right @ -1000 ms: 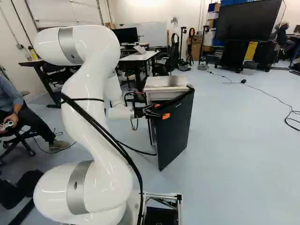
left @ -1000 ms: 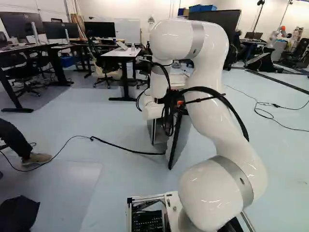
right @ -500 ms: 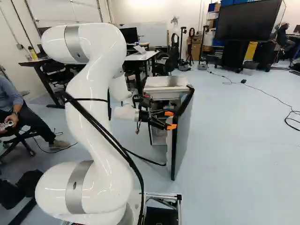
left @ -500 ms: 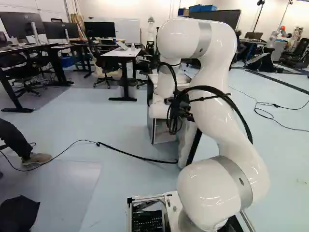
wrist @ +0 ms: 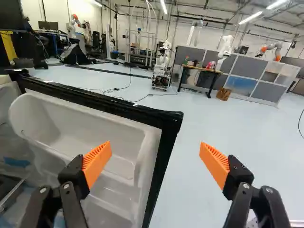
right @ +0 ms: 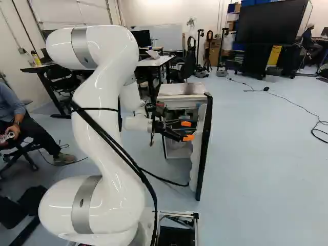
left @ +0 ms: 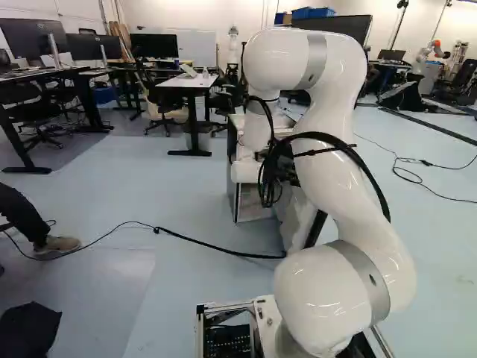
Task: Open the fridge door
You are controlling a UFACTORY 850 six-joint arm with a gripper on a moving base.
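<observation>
The pale blue floor [right: 266, 164] runs well out past the door's outer side in the right base view, giving room on that side. The white arm [right: 107, 102] rises left of the middle there, its upper bend above the level of the fridge top.

The small fridge [right: 182, 95] stands ahead of the base, beyond the arm's wrist, with a desk [left: 190, 82] farther back. Its door [right: 206, 143] is open, swung out toward the base, dark edge nearest and white inner face turned to the gripper side.

The gripper [right: 187, 130] is beside that inner face, between the door and the arm's wrist. In the wrist view its fingers stand wide apart with nothing clasped; one orange pad [wrist: 97, 159] overlaps the white door bin [wrist: 85, 128], the other overlaps floor. The door's black rim [wrist: 166, 142] runs through the gap as seen, its top corner ahead of the fingers. Whether a fingertip touches the door, I cannot tell.

A black cable [left: 212, 245] crosses the floor near the door's foot, so low room there is less open. A blue patch [wrist: 16, 162] shows beside the bin, too blurred to name.
</observation>
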